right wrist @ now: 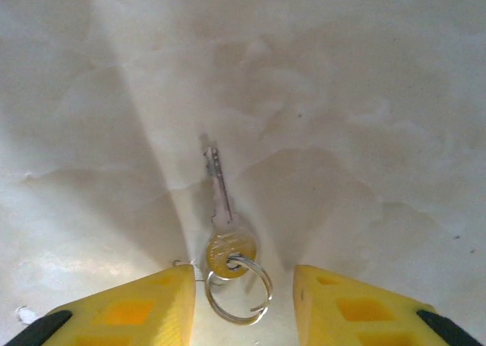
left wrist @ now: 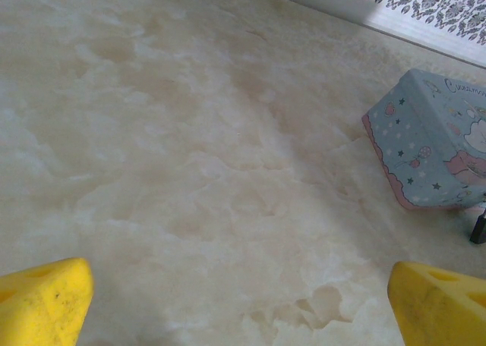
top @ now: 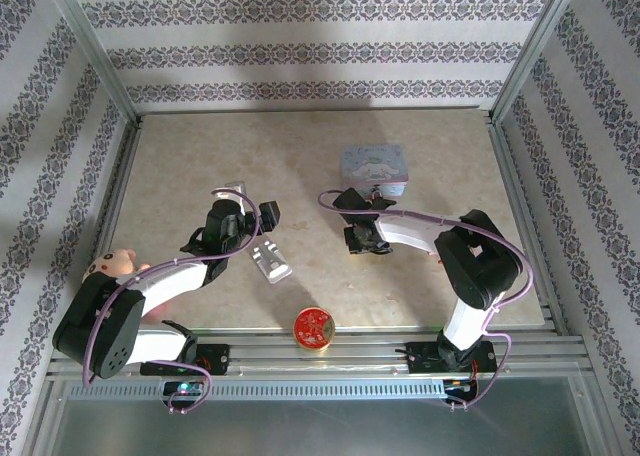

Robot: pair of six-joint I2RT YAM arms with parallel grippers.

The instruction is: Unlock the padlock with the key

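Note:
A small brass-headed key (right wrist: 225,226) on a steel ring (right wrist: 239,289) lies flat on the table, its blade pointing away from the camera. My right gripper (right wrist: 243,309) is open just over it, with a yellow finger on each side of the ring and nothing gripped. In the top view that gripper (top: 358,240) is low over the table, in front of the pastel tin box (top: 375,168). A tiny dark thing (left wrist: 478,228), likely the padlock, sits at the tin's near edge and is cut off by the frame. My left gripper (left wrist: 239,304) hangs open over bare table.
A shiny silver block (top: 270,261) lies near the left gripper (top: 264,216). A round red-and-gold tin (top: 313,329) stands at the front edge. A pink toy (top: 110,264) rests by the left arm. Metal rails border the beige tabletop (top: 200,176).

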